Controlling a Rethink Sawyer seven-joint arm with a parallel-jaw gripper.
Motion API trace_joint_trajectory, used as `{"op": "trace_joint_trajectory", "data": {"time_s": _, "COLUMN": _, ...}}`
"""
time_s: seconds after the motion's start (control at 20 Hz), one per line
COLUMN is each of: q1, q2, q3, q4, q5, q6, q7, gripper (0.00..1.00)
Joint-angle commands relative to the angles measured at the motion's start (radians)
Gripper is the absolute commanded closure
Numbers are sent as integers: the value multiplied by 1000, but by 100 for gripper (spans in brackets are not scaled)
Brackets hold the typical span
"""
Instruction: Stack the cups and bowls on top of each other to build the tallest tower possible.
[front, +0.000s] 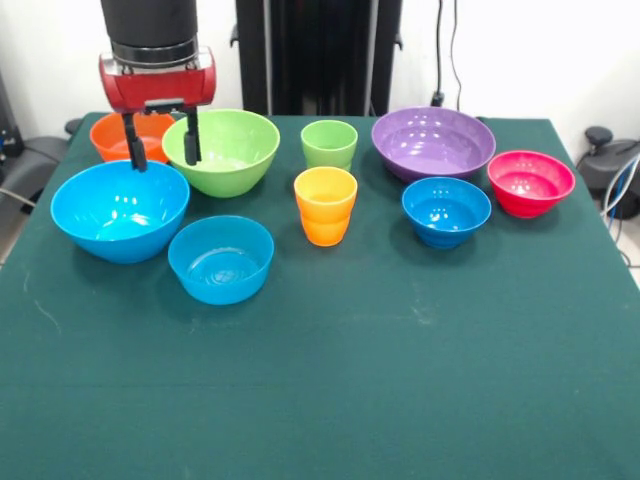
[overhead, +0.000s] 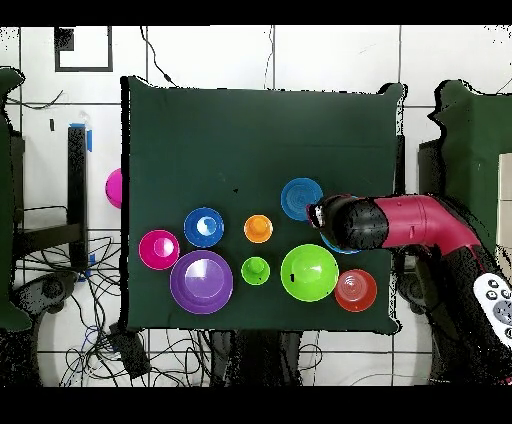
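My gripper (front: 162, 148) hangs open and empty above the far rim of the large blue bowl (front: 120, 210), between the small orange bowl (front: 128, 133) and the large lime green bowl (front: 222, 150). A small blue bowl (front: 220, 258) stands in front. The orange-yellow cup (front: 325, 205) and the light green cup (front: 329, 143) stand mid-table. The purple bowl (front: 433, 142), a second small blue bowl (front: 446, 210) and the pink-red bowl (front: 531, 182) are on the right. Each stands alone, upright; nothing is stacked. In the overhead view the arm (overhead: 400, 222) covers most of the large blue bowl.
A dark green cloth (front: 350, 380) covers the table. The black pedestal (front: 320, 55) stands at the far edge. In the overhead view a pink round thing (overhead: 114, 188) sits beyond the table's left edge and a button panel on my arm shows at the right.
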Motion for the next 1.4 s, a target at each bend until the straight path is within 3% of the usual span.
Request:
{"op": "trace_joint_trajectory", "data": {"time_s": 0.05, "q1": 7, "q2": 91, "q3": 16, "q4": 76, "q5": -112, "q6": -50, "q7": -188, "gripper": 0}}
{"op": "trace_joint_trajectory", "data": {"time_s": 0.7, "q1": 18, "q2": 191, "q3": 12, "q4": 46, "q5": -162, "q6": -131, "q7": -147, "gripper": 0}}
{"op": "trace_joint_trajectory", "data": {"time_s": 1.4, "q1": 32, "q2": 196, "q3": 2, "q4": 47, "q5": -185, "q6": -153, "q7": -113, "gripper": 0}}
